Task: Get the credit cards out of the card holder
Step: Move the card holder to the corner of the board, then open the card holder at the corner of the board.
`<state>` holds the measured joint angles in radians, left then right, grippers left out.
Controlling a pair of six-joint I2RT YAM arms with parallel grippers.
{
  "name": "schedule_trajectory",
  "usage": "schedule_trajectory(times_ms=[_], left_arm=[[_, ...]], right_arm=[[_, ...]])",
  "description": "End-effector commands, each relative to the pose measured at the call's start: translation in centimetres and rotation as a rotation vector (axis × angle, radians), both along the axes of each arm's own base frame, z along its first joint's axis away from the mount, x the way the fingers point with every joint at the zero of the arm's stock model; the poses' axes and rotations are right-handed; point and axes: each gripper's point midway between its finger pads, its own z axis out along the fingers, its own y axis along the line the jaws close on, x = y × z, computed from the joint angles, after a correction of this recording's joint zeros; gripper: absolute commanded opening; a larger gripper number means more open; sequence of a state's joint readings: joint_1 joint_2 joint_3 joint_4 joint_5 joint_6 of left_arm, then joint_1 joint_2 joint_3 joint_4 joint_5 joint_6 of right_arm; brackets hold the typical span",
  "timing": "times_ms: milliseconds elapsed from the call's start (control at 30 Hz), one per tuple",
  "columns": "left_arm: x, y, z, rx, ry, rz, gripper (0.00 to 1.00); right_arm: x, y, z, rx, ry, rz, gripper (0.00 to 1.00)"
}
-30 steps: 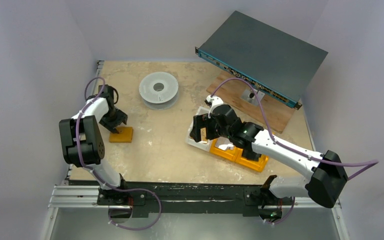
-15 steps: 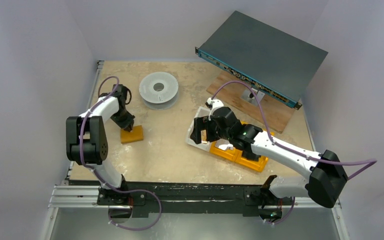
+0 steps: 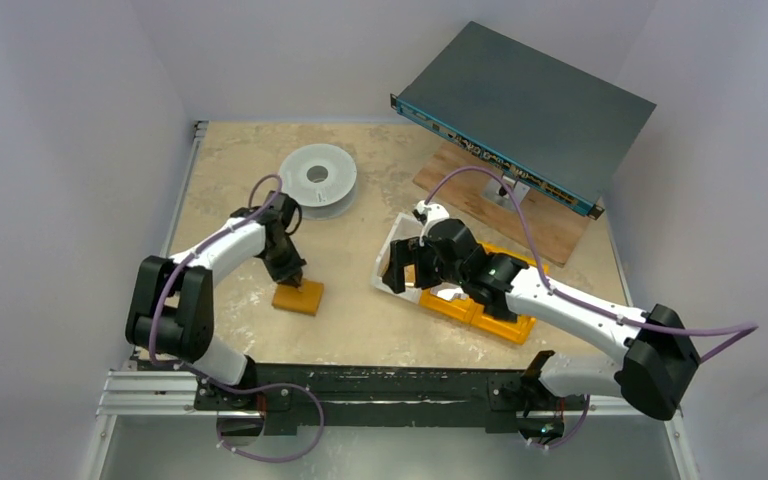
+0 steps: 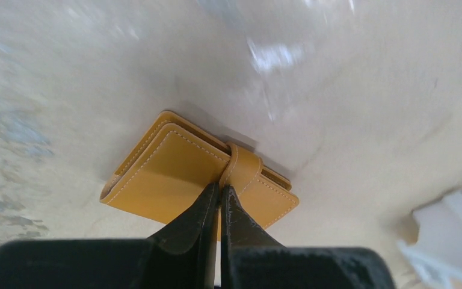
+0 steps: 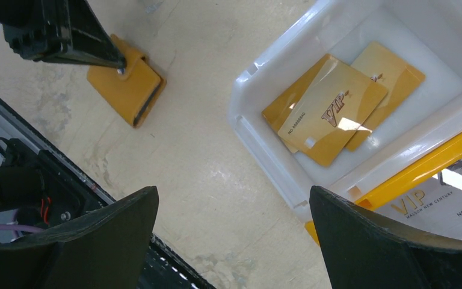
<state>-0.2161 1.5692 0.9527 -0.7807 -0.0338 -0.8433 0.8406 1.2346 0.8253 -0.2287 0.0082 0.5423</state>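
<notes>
The mustard-orange card holder [image 3: 297, 298] sits left of the table's centre, folded shut with its strap wrapped over the edge. In the left wrist view the card holder [image 4: 168, 177] has a shadow beneath it. My left gripper [image 4: 221, 188] is shut, its tips pinching the edge of the strap tab [image 4: 243, 168]. My right gripper [image 5: 233, 191] hangs open and empty over a white tray [image 5: 258, 138]. Gold credit cards [image 5: 331, 111] lie overlapped in that tray. In the right wrist view the card holder [image 5: 126, 87] lies under the left gripper [image 5: 117, 65].
Orange bins [image 3: 490, 312] adjoin the white tray [image 3: 385, 283] under the right arm, one holding a pale VIP card [image 5: 439, 205]. A grey spool [image 3: 317, 178] stands at the back. A dark flat device [image 3: 525, 110] leans over a wooden board [image 3: 550, 232] at back right.
My left gripper has closed on the strap and moved right and toward the near edge, bringing the card holder with it. The right arm has barely shifted.
</notes>
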Motion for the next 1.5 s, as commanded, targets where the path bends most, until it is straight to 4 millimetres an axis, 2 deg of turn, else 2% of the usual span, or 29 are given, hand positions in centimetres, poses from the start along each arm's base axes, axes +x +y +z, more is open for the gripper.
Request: schedule_trajectory(times_ms=[0,167,400,567,800,967,1167,1467], left_arm=[[-3.3,-4.1,1.5,-0.107,-0.009,-0.205,0.00],[-6.3,-7.4,3.5,-0.149,-0.053,-0.369,0.00],[-8.7,-11.1,4.9,-0.266,-0.081,-0.591,0.00],[-8.7,-12.9,5.1,-0.315,-0.085,-0.706,0.00],[-8.5,-15.7,8.8,-0.450,-0.180,-0.726,0.00],[-8.7,-15.4,10.4,-0.444,-0.213,-0.726,0.00],[-9.3,-14.3,9.8,-0.400,-0.202,-0.729,0.00],[-9.3,-14.1,10.0,-0.393,-0.206,-0.777,0.00]], right_arm=[[-0.9,0.3,1.4,0.041,-0.022,0.016,0.98],[-2.2,0.8,1.2,0.049,-0.026,0.037,0.97],[-3.9,2.3,-0.2,0.000,-0.029,0.051,0.96],[-4.1,3.3,-0.7,0.012,-0.009,0.028,0.94],[-5.5,5.3,-0.6,0.066,0.022,0.025,0.89],[-5.3,5.0,0.1,0.081,0.020,-0.019,0.85],[-5.0,4.9,1.1,0.080,-0.002,-0.022,0.82],[-5.1,5.1,0.7,0.062,-0.007,-0.013,0.81]])
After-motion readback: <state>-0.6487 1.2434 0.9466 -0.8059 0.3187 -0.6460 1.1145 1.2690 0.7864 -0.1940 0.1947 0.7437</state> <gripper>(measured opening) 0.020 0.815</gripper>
